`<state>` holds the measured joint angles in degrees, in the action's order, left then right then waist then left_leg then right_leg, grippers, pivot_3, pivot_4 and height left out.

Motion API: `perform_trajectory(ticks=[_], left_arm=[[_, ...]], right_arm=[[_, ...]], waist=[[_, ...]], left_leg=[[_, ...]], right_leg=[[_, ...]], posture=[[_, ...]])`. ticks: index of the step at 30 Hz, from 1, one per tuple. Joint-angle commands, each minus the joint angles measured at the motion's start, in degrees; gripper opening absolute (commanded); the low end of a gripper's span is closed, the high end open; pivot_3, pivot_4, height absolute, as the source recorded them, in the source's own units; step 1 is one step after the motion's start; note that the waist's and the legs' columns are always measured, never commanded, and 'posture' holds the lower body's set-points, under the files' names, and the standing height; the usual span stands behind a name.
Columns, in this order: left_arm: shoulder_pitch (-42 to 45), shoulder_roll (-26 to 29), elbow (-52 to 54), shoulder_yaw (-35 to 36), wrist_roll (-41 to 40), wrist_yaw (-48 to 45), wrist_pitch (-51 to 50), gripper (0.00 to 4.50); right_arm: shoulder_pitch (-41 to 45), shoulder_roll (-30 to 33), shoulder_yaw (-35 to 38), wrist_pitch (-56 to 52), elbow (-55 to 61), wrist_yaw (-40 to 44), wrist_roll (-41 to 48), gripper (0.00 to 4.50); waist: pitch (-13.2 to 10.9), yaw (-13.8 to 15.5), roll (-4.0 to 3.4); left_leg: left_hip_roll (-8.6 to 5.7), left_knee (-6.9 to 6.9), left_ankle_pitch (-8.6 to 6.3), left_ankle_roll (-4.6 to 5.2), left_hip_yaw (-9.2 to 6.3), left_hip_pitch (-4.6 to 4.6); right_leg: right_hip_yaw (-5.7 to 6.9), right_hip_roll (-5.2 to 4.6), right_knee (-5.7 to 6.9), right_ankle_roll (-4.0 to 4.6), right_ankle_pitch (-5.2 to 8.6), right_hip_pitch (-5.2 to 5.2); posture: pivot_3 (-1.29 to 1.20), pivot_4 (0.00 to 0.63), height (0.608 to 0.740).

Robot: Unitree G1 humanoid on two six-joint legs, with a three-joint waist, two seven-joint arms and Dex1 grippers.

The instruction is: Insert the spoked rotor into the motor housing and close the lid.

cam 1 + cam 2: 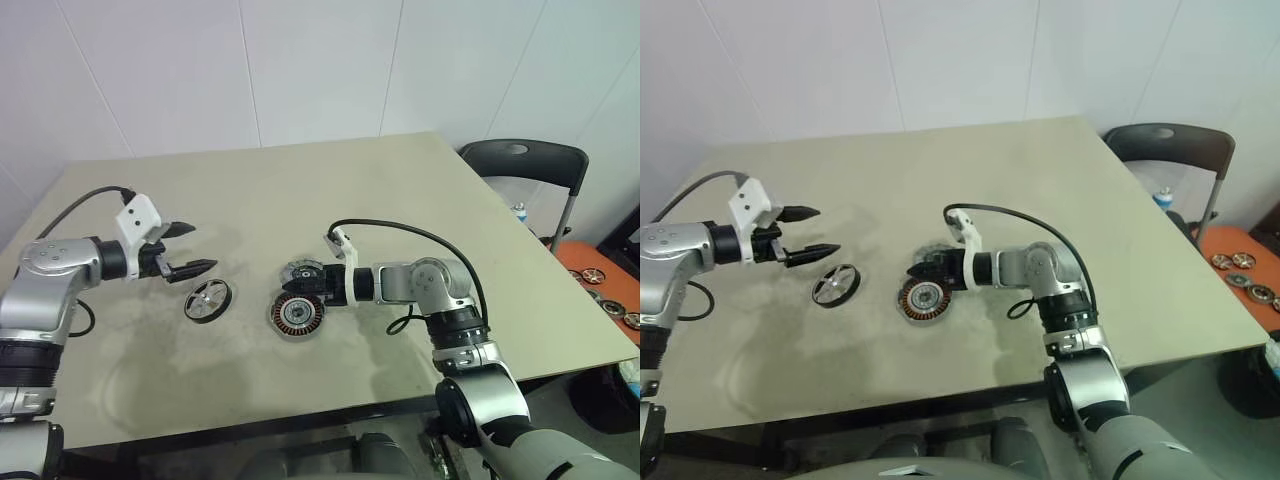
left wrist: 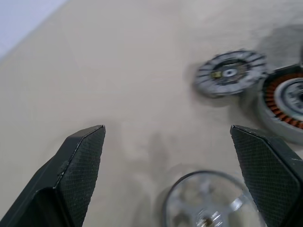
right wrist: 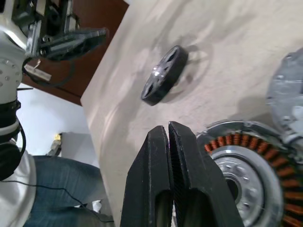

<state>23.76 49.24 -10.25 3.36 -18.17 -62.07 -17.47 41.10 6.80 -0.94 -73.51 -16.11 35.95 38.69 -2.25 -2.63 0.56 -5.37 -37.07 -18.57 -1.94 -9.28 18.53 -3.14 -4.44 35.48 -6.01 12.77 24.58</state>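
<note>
beige table (image 1: 300, 180) against a plain white wall, dark folding chair (image 1: 525, 165) off the far right corner, some orange bin w/ small wheels (image 1: 605, 285) on the floor past the right edge.

all 3 parts sit loose mid-table, nothing assembled yet. rotor (image 1: 208, 301) lies tilted, left of the other two, a clear gap between. housing (image 1: 297, 315) is flat w/ copper windings up, and the lid (image 1: 301, 272) is just behind it, prob touching or nearly, can't tell.

left gripper (image 1: 185, 250) hovers above and a bit behind-left of the rotor, fingers spread wide, nothing in them. wrist view looks forward at a slant between them, rotor rim low in view. right gripper (image 1: 300, 290) has its fingers pressed together, empty, tips over the housing's far rim btw housing and lid. touching or not, can't tell.

imo the step is the rotor pickup, not begun. next move: left claw drops over the ring, pinches the rim, carries it right onto the housing centre. the right arm is parked over the target, so it prob needs to back off or just brace the housing.

room: lots of bare table around the rotor, all edges well away. only tight spot is housing/lid/right claw bunched together.
</note>
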Motion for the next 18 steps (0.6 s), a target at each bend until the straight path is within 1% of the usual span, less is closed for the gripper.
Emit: perform_trajectory(ticks=[1, 4, 6, 9, 12, 13, 15, 18], left_arm=[[0.26, 0.6, 3.02, 2.0, -2.53, -1.8, -1.47, 4.5], [-1.62, 2.82, 7.14, 4.13, -7.7, -6.48, -6.42, 4.5], [-3.08, 5.49, 9.63, 5.92, -10.9, -9.73, -9.66, 4.5], [-4.43, 8.49, 11.08, 8.31, -14.3, -12.08, -14.05, 4.5], [-12.21, 12.24, 13.1, 7.68, -10.8, -15.21, -10.61, 4.5], [-14.89, 12.36, 14.0, 7.55, -9.92, -15.22, -9.19, 4.5], [-18.03, 10.9, 15.37, 7.44, -8.99, -13.07, -7.85, 4.5], [-22.4, 8.5, 15.56, 5.05, -2.68, -10.11, 0.73, 4.5]], right_arm=[[0.27, 0.1, -0.48, 1.04, 2.66, 0.97, 0.21, 0.15], [0.38, 0.44, -0.26, 1.03, 3.0, 1.85, 0.75, 0.15], [0.21, 1.28, -1.43, 1.1, 4.41, 3.21, 0.84, 0.15], [-0.27, 1.94, -3.28, 1.74, 4.97, 4.42, 0.08, 0.15], [-0.55, 1.76, -4.6, 3.17, 4.05, 4.73, -0.92, 0.15], [-0.54, 1.5, -4.65, 3.5, 3.69, 4.64, -1.02, 0.15], [-0.47, 0.81, -4.48, 3.96, 3.08, 4.36, -1.27, 0.15], [-0.94, 0.3, -4.85, 4.36, 3.31, 4.47, -1.66, 0.15]], waist=[[0.0, -0.03, 0.0], [0.0, -0.01, 0.0], [0.0, -0.17, 0.0], [-0.01, -0.05, -0.01], [-0.06, -0.53, -0.16], [-0.08, -0.61, -0.25], [-0.09, -0.51, -0.26], [-0.07, 0.11, -0.21]], left_leg=[[0.01, 0.0, 0.0, 0.0, 0.0, 0.0], [0.0, -0.02, 0.0, 0.0, 0.01, 0.02], [0.0, -0.02, 0.0, 0.01, 0.01, 0.04], [0.0, -0.01, -0.01, 0.02, -0.01, 0.04], [0.03, 0.0, -0.01, 0.02, 0.04, -0.06], [0.02, 0.02, -0.01, 0.02, 0.08, -0.08], [0.02, 0.03, -0.01, 0.02, 0.09, -0.07], [0.05, 0.0, -0.01, 0.02, 0.04, -0.05]], right_leg=[[0.0, 0.01, 0.01, 0.0, 0.0, 0.01], [0.0, -0.01, 0.01, 0.0, 0.0, 0.01], [0.0, 0.0, 0.0, 0.0, 0.0, 0.01], [0.01, 0.01, 0.0, -0.01, 0.0, 0.03], [0.02, 0.01, 0.01, -0.01, 0.0, -0.03], [0.0, 0.01, 0.01, -0.01, 0.01, -0.04], [-0.01, 0.0, 0.01, -0.01, 0.01, -0.03], [0.03, 0.03, 0.01, 0.0, 0.0, -0.03]], posture=[[0.0, 0.0, 0.74], [0.0, 0.0, 0.74], [0.0, 0.0, 0.74], [0.0, 0.0, 0.74], [0.0, 0.0, 0.74], [0.0, 0.0, 0.74], [0.0, 0.0, 0.74], [0.0, 0.0, 0.74]])
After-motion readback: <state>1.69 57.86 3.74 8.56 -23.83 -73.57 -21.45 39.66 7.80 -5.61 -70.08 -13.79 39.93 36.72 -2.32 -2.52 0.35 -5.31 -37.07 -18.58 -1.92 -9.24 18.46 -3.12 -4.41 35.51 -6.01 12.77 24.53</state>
